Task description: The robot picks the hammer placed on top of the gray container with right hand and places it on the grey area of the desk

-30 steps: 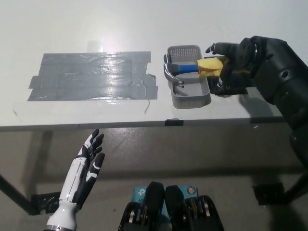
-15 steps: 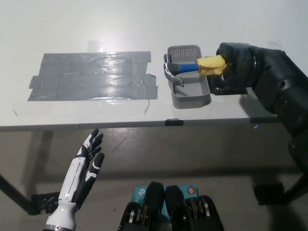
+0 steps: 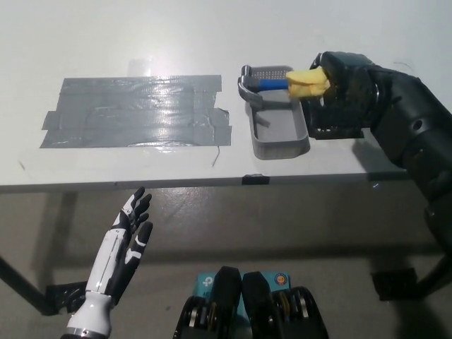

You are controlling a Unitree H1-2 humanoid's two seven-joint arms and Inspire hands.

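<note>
Now the right robot hand (image 3: 346, 88) is clamped on the hammer (image 3: 272, 82) above the gray container (image 3: 277, 126); the left robot hand (image 3: 127, 236), fingers apart, is held in front of the tabletop (image 3: 141, 42).

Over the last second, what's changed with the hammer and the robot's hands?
The black right hand closed around the yellow end of the hammer and raised it; its head now sits higher in the picture, above the far end of the gray container. The container, the grey taped area and the open white left hand in front of the desk edge stayed put.
</note>
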